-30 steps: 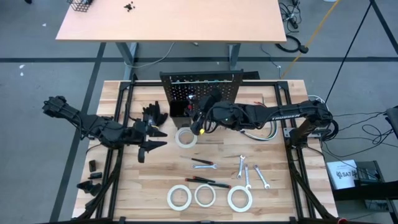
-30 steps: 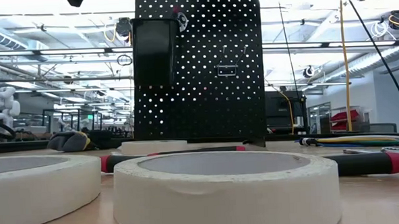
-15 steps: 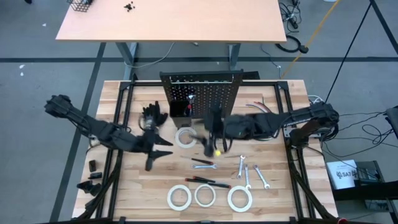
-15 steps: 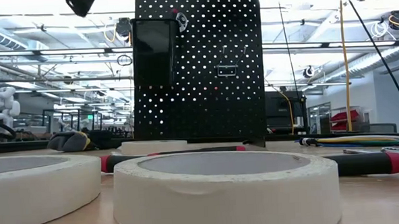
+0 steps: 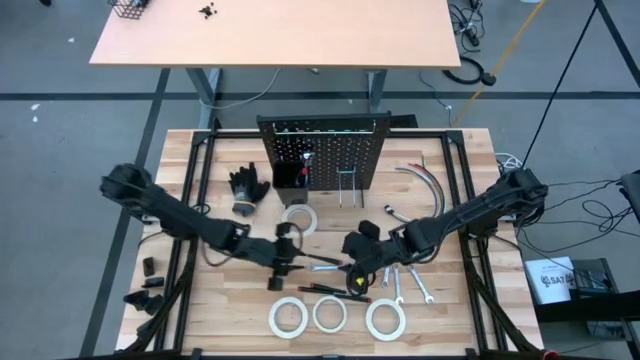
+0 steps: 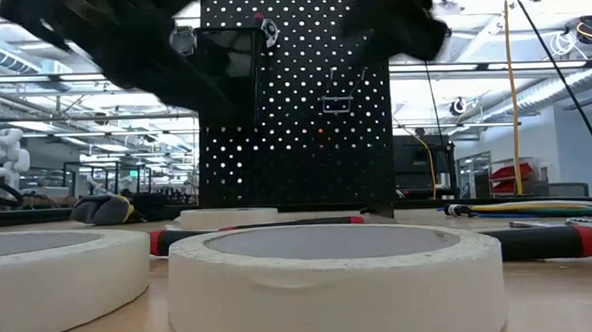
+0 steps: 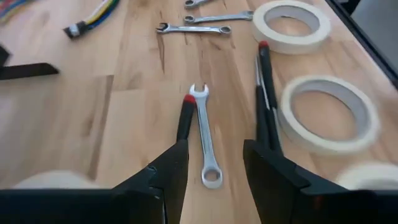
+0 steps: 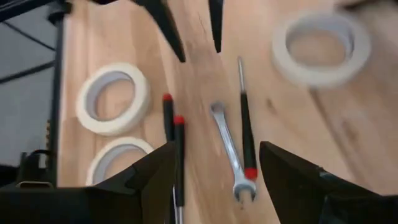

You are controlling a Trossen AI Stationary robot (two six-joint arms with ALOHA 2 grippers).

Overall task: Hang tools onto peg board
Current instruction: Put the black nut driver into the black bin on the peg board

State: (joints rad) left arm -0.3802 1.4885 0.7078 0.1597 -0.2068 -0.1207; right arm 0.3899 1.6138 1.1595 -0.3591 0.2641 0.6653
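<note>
From above, the peg board (image 5: 322, 150) stands upright at the table's (image 5: 455, 300) 12 o'clock edge, a pair of hooks hanging on its front. The left gripper (image 5: 283, 262) reaches in from 9 o'clock and the right gripper (image 5: 355, 270) from 3 o'clock; both hang over the middle of the tabletop, near each other, with a small wrench (image 5: 330, 266) and a screwdriver (image 5: 322, 258) lying between them. Three tape rolls (image 5: 329, 314) sit in a row along the 6 o'clock edge, a fourth (image 5: 298, 220) lies just in front of the board, and black gloves (image 5: 247, 187) rest at its 9 o'clock side. More wrenches (image 5: 405, 279) lie toward 4 o'clock; bare wood stays open at 3 o'clock beyond them.

At table level, a tape roll (image 6: 336, 274) fills the foreground, the board (image 6: 293, 106) rising behind it, blurred arm shapes crossing overhead.

The left wrist view shows its fingers (image 7: 163, 180) spread apart, empty, the wrench (image 7: 204, 140) lying flat between them beside a red-tipped screwdriver (image 7: 185, 117).

The right wrist view shows its fingers (image 8: 292, 180) about half open and empty above the same wrench (image 8: 231, 149), three screwdrivers (image 8: 174, 149) around it.
</note>
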